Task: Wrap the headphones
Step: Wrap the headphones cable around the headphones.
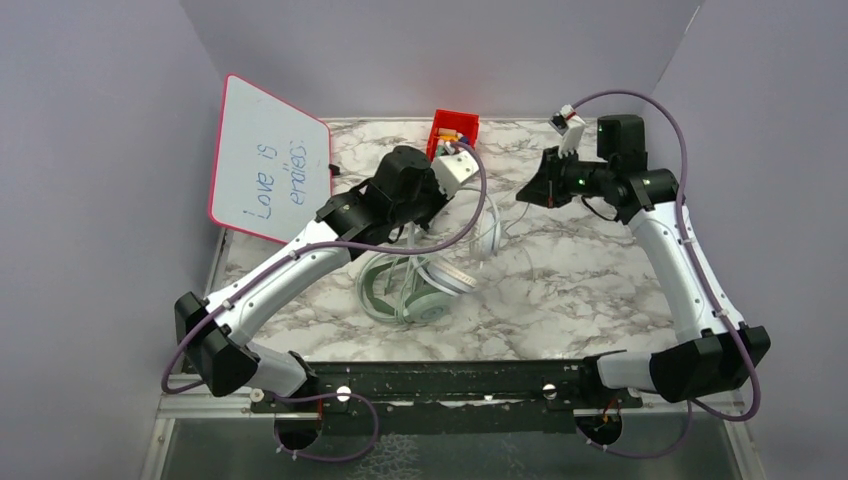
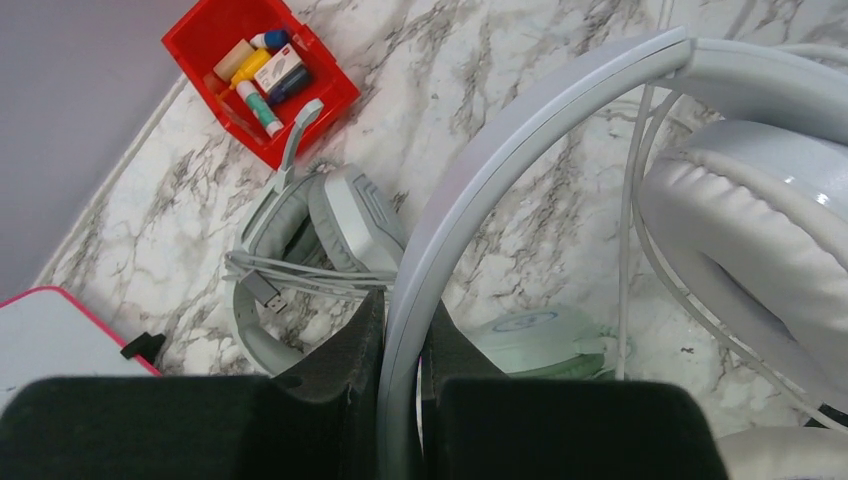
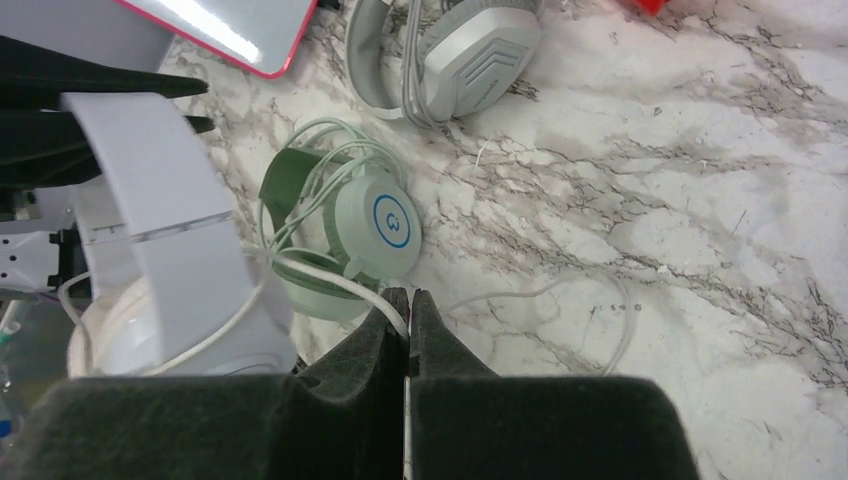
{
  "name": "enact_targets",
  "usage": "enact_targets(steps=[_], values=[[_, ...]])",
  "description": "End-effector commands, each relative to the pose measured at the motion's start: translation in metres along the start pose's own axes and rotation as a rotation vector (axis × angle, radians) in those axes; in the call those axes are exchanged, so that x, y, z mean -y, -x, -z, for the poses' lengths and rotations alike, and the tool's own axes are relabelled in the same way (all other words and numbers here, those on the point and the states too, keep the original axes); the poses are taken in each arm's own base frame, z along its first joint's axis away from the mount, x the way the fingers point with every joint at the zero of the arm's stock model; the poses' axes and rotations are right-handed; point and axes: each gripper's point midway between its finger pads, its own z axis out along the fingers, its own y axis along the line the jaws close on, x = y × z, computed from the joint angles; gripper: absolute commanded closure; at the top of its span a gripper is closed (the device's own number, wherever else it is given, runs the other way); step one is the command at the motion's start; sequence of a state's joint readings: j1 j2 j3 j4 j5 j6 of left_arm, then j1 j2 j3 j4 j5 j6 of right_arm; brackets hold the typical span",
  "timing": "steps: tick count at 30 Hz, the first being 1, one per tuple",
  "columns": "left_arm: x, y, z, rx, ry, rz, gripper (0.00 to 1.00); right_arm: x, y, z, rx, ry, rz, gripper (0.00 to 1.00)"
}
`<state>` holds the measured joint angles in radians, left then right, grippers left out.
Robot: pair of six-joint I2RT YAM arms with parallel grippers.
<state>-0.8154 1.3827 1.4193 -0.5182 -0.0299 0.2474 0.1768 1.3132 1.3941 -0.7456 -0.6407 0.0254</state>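
Note:
My left gripper [image 2: 403,305] is shut on the headband of the plain white headphones [image 2: 520,150], holding them above the table; one padded ear cup [image 2: 760,250] hangs to the right. Clamped in my right gripper [image 3: 408,297] is a thin white cable [image 3: 330,280] that runs to the white set's side. Below them on the marble lies the mint-green set [image 3: 370,225], its cable looped around it. The grey-white set [image 2: 320,230] lies near the red bin with its cable bundled. From above, the two grippers [image 1: 440,200] [image 1: 522,195] hover close together over the table's middle.
A red bin [image 2: 260,75] with small items stands at the back of the marble table [image 1: 600,290]. A pink-rimmed whiteboard [image 1: 268,160] leans at the left wall. Slack cable [image 3: 600,290] loops on the table right of the mint set.

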Motion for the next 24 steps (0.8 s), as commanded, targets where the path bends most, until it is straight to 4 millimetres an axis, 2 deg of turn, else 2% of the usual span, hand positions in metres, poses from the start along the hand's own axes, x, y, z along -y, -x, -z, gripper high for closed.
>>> enact_targets(steps=[1,7,12,17,24], values=[[-0.022,-0.004,-0.009,-0.033,0.123,-0.029,1.0,-0.013,0.0,0.01,-0.05,0.04,-0.028,0.99],[-0.043,-0.015,-0.023,-0.085,0.255,-0.044,1.0,-0.035,0.002,0.013,-0.077,0.153,-0.084,0.98],[-0.066,-0.014,-0.027,-0.088,0.407,-0.035,1.0,-0.042,-0.003,0.01,-0.122,0.212,-0.143,0.97],[-0.079,-0.008,-0.027,-0.077,0.507,-0.033,1.0,-0.05,-0.004,0.01,-0.133,0.262,-0.178,0.97],[-0.094,0.015,-0.016,0.02,0.617,0.0,1.0,-0.067,0.002,0.013,-0.123,0.368,-0.217,0.97]])
